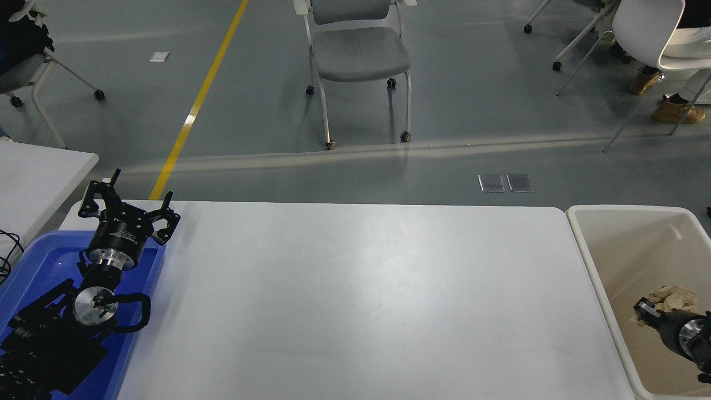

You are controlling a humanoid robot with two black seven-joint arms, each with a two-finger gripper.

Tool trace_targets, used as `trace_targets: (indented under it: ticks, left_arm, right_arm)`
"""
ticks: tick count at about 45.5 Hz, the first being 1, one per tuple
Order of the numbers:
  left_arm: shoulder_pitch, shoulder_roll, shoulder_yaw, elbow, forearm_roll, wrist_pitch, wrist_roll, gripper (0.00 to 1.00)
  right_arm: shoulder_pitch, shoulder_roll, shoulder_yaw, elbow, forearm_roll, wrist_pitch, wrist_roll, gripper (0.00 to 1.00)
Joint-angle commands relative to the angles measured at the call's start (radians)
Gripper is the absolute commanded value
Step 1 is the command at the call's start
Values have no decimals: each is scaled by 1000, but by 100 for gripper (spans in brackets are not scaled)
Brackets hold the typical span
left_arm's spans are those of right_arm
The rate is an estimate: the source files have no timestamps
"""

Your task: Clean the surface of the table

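A: Right gripper (643, 312) at the right edge, over the beige bin (589, 255), closed on a crumpled tan paper wad (672, 300).

B: Left gripper (129, 208)?

A: Parked over the blue tray (33, 266), fingers spread, holding nothing.

B: The table surface (355, 300)?

A: Between tray and bin, glossy white, faint scuffs. Probably hard and slick. The wad looks soft and light; pinch its bulk so it won't tear.

B: Beyond?

A: A grey chair (358, 53) on the floor.

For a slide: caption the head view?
Right gripper holds crumpled beige paper over beige bin beside glossy white table surface.
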Motion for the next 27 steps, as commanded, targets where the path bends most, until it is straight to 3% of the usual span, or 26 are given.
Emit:
trace_targets:
  ticks: [1, 6, 16, 27]
  left_arm:
    - [0, 0, 0, -1, 0, 0, 0, 100]
    - [0, 0, 0, -1, 0, 0, 0, 100]
    - [0, 0, 0, 1, 0, 0, 0, 100]
    - [0, 0, 0, 1, 0, 0, 0, 100]
  right_arm:
    - [-1, 0, 10, 3, 131, -80, 1, 97]
    - [0, -14, 10, 9, 238, -76, 1, 97]
    - [14, -14, 45, 3, 290, -80, 2, 98]
    - [157, -18, 276, -3, 608, -88, -1, 98]
